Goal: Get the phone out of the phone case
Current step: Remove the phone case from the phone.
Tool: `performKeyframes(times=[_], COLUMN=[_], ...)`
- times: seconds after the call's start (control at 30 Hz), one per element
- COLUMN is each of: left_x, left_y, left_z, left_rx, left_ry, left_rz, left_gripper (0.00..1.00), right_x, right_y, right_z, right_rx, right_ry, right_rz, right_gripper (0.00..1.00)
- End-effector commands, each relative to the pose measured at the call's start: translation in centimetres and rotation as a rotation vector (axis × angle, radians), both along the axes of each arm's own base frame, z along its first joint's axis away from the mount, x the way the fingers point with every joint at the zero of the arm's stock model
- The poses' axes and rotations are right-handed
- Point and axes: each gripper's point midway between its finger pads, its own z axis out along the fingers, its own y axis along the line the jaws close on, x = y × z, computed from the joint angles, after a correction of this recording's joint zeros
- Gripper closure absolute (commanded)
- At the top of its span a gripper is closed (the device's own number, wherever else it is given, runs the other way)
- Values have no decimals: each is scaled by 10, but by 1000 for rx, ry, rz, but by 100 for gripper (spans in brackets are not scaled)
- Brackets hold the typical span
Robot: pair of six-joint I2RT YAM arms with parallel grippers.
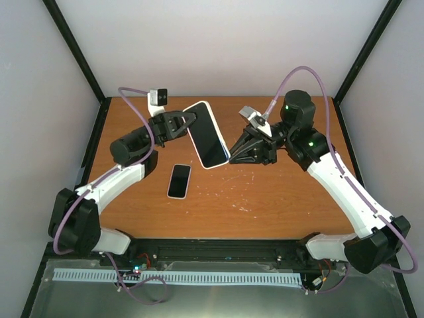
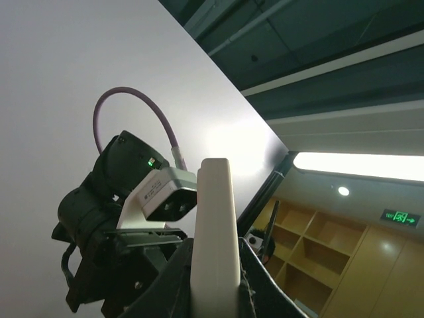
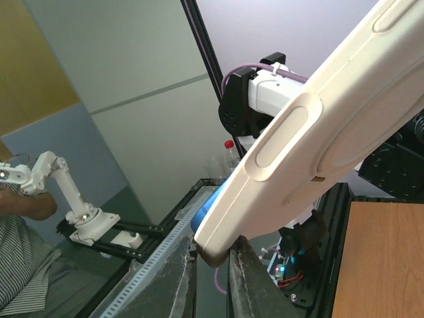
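You are seeing the phone case [image 3: 318, 132] running off the right wrist view's top right edge; in the left wrist view, the bottom edge is cutting off its lower end and the left hand [image 2: 215, 281].

a robotics lab, by the look of it. the wooden counter [image 1: 265, 199] sits inside a test cell of white panels [image 1: 232, 46] held by black frame posts [image 1: 77, 53], with a slotted cable duct [image 1: 179, 277] along its near edge. past the cell, the right wrist view shows another small white robot arm [image 3: 63, 182] on a stand, and a person in a striped shirt [image 3: 20, 258] at the left. the left wrist view catches open wooden shelving [image 2: 318, 258], a ceiling strip light [image 2: 358, 163] and a green exit sign [image 2: 400, 216].
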Motion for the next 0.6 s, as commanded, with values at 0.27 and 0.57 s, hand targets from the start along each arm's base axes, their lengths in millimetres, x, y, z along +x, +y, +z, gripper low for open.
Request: performKeyframes(times=[0.27, 0.57], left_x=[-97, -87], left_y=[-4, -9], left_z=[8, 0], left_rx=[-36, -6], left_ry=[-391, -345], left_rz=[-156, -96], left_gripper=[100, 100], right_x=[149, 183], right_y=[30, -7], right_z=[-76, -74], right_rx=[-235, -319], right_ry=[35, -36], right_rz=[-658, -1015], right_gripper=[97, 97])
